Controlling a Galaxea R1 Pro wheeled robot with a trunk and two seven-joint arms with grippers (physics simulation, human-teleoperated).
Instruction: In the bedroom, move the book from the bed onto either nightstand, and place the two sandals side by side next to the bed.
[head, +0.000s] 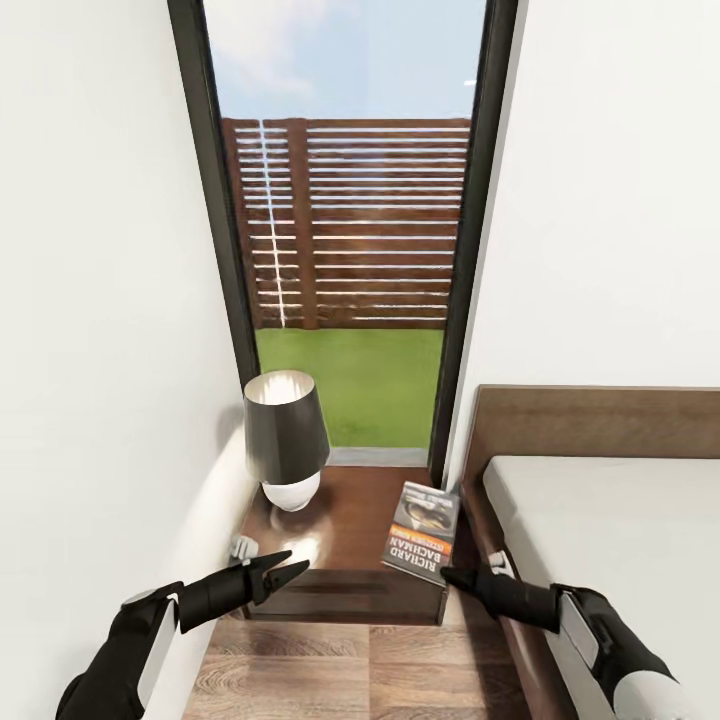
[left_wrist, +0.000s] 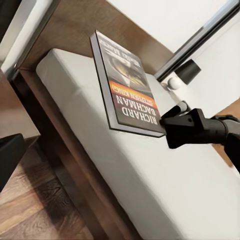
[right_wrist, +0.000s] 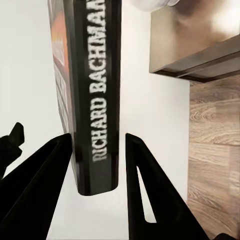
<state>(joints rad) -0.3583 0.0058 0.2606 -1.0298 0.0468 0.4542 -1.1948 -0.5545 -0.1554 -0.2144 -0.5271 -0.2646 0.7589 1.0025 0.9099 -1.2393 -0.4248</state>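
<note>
The book (head: 422, 532), a dark paperback with an orange band, hangs tilted over the right edge of the nightstand (head: 345, 515). My right gripper (head: 458, 577) is shut on its near end. In the right wrist view the spine (right_wrist: 97, 100) reading "Richard Bachman" stands between the two black fingers (right_wrist: 45, 180). From the left wrist view the book (left_wrist: 130, 85) is seen held in front of the bed's off-white mattress (left_wrist: 150, 175). My left gripper (head: 292, 566) is open and empty at the nightstand's front left corner. The sandals are out of view.
A dark-shaded lamp (head: 286, 435) on a white base stands at the nightstand's back left. The bed (head: 620, 520) with its brown headboard lies to the right. A tall dark-framed window (head: 345, 250) is behind, a white wall is at the left, and wood-plank floor (head: 350, 670) lies below.
</note>
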